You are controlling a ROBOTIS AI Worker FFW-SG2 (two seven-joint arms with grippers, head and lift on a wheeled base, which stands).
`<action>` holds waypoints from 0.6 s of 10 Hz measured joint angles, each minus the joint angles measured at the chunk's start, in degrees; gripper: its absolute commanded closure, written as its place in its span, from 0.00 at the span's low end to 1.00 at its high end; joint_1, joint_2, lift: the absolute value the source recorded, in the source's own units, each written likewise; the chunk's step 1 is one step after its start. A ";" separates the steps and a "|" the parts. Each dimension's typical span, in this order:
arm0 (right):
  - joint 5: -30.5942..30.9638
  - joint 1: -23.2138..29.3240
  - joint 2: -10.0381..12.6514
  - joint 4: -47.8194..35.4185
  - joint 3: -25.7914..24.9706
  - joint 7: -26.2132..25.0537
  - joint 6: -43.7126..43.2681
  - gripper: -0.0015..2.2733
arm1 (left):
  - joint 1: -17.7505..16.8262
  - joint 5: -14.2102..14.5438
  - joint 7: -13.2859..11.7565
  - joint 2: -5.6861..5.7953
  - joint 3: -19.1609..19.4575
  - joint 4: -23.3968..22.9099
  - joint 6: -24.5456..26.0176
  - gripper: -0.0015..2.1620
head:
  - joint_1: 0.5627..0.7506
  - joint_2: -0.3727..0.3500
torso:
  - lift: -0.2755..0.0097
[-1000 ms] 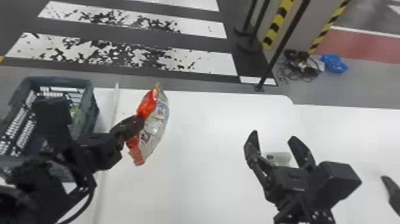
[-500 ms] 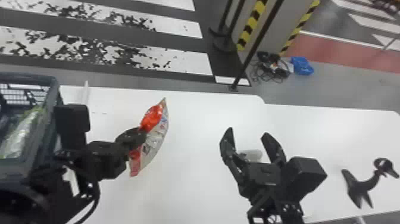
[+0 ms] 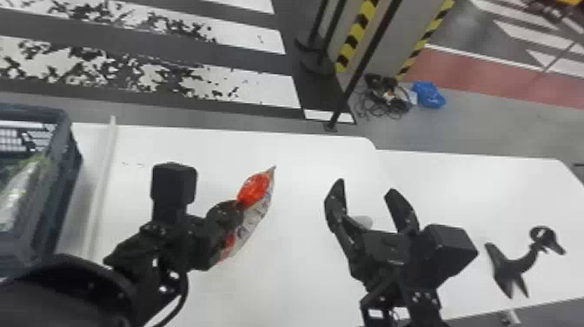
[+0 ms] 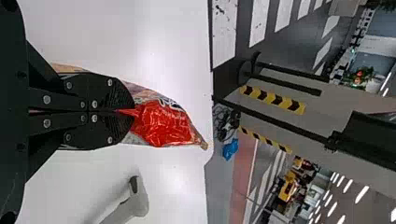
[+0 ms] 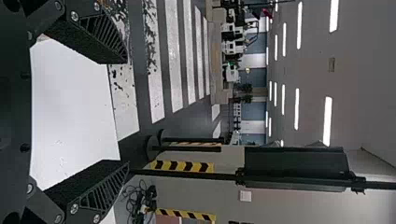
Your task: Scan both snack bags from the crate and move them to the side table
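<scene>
Right of the crate [image 3: 58,204], the left end effector [image 3: 238,208] pinches a bag [image 3: 256,189]; farther right, the right end effector [image 3: 367,186] gapes wide, empty.

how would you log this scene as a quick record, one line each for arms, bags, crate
left gripper: jaws shut on the red-and-white snack bag, above the white table
right gripper: jaws open, empty
second bag: green and silver, inside the crate
crate: at the head view's left edge
black curved object: right of the right gripper
</scene>
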 measured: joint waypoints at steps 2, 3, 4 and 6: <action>-1.05 0.03 -0.05 0.27 -1.15 -0.65 -0.48 0.08 | -1.60 -2.54 -0.10 -0.55 -2.51 2.81 0.11 0.81 | 0.70 0.03 | 0.86; -1.34 0.03 -0.10 0.30 -1.43 -0.66 -0.70 0.08 | -2.15 -3.04 -0.33 -0.82 -3.54 3.97 0.17 0.80 | 0.70 0.03 | 0.86; -1.42 -0.01 -0.13 0.30 -1.53 -0.68 -0.90 0.08 | -2.72 -4.11 -0.31 -0.99 -5.25 5.15 0.20 0.80 | 0.70 0.03 | 0.86; -1.43 -0.12 -0.14 0.34 -1.66 -0.83 -1.52 0.08 | -4.26 -5.94 -0.09 -1.16 -9.26 8.36 0.35 0.80 | 0.70 0.03 | 0.86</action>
